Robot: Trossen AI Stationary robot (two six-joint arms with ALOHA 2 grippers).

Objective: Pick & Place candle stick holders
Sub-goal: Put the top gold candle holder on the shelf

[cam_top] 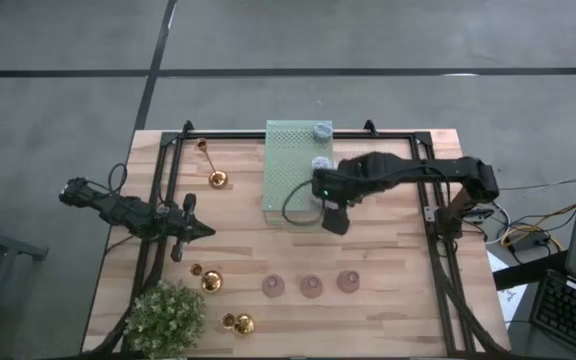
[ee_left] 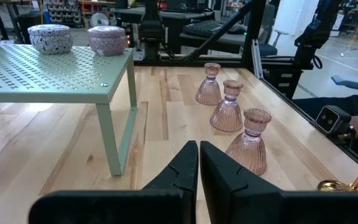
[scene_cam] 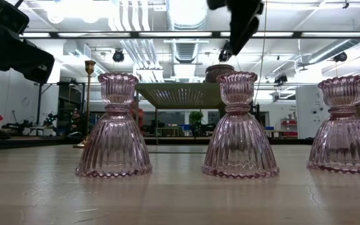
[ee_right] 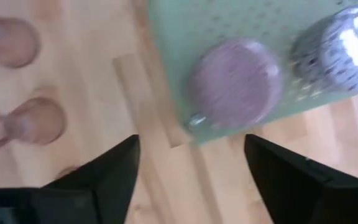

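Right gripper [ee_right: 191, 180], fingers spread and empty, poised over the wooden table [cam_top: 388, 250] just off the pale green perforated stand [cam_top: 290, 170], two squat lidded tins [ee_right: 236, 84] on its top just ahead, three pink glass holders [cam_top: 311, 286] farther off, left gripper [ee_left: 199, 174] pressed together.

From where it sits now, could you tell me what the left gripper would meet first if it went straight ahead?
Probably the nearest pink glass holder; the left gripper, fingers shut, points just beside it, so it might pass it narrowly.
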